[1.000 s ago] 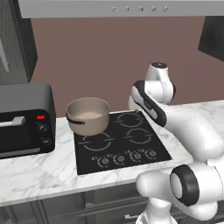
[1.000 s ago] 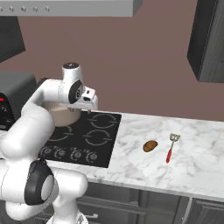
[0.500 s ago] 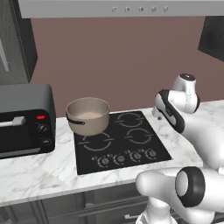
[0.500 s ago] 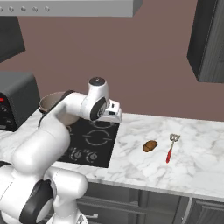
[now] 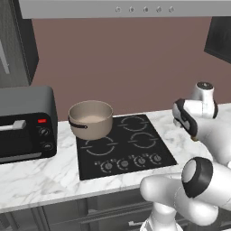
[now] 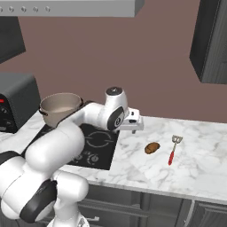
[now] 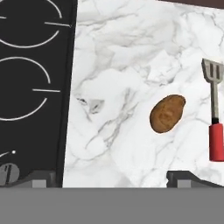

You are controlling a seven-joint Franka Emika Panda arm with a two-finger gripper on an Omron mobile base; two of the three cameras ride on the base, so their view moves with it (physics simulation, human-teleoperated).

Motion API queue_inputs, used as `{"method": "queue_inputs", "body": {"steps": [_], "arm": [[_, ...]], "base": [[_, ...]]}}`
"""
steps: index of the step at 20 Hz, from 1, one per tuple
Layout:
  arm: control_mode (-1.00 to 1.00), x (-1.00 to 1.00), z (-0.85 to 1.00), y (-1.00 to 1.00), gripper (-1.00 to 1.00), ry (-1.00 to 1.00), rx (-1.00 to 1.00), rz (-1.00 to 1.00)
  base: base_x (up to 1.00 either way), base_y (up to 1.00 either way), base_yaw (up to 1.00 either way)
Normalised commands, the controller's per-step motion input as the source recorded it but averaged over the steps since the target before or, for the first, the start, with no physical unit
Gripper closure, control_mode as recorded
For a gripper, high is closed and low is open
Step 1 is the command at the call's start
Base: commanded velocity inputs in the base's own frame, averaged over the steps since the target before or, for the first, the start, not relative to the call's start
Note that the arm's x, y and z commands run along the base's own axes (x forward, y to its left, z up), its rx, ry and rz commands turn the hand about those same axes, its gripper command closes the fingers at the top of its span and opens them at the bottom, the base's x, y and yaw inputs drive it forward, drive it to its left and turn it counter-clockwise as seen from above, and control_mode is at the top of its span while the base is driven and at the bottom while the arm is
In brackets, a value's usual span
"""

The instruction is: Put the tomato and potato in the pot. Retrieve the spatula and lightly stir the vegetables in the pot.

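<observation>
The brown potato [image 6: 152,147] [image 7: 167,113] lies on the marble counter to the right of the cooktop. Just right of it lies the spatula [image 6: 173,150] [image 7: 214,118], red handle toward the counter's front. My gripper [image 6: 134,127] [image 7: 113,178] hangs open above the counter between the cooktop and the potato, pointing down with nothing between its fingers. The beige pot [image 5: 90,118] [image 6: 60,107] stands on the cooktop's back left burner, its dark handle toward the front. The tomato is hidden.
A black cooktop [image 5: 122,144] [image 6: 95,142] [image 7: 30,65] with a row of knobs along its front is set into the marble counter [image 6: 195,164]. A dark toaster oven [image 5: 25,122] stands left of the pot. A range hood [image 5: 135,9] hangs overhead.
My arm has swung right, from beside the pot across the cooktop to above the counter near the potato. The gripper stays open. Pot, potato and spatula have not moved.
</observation>
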Motion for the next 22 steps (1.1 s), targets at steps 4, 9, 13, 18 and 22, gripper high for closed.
{"method": "queue_inputs", "body": {"steps": [4, 9, 13, 18, 22], "arm": [[-1.0, 0.0, -0.41, -0.52, -1.0, 0.0, -0.15, -0.18], [-1.0, -0.01, -0.11, -0.64, -1.0, 0.02, 0.02, -0.31], [-1.0, 0.0, 0.0, -0.28, -1.0, 0.01, 0.27, -0.16], [-1.0, 0.15, -0.07, -0.2, -1.0, 0.03, 0.17, -0.02], [-1.0, 0.16, -0.12, -0.09, -1.0, 0.0, 0.0, 0.0]], "base": [[0.0, 0.0, 0.0], [0.0, 0.0, 0.0], [0.0, 0.0, 0.0], [0.0, 0.0, 0.0], [0.0, 0.0, 0.0]]}}
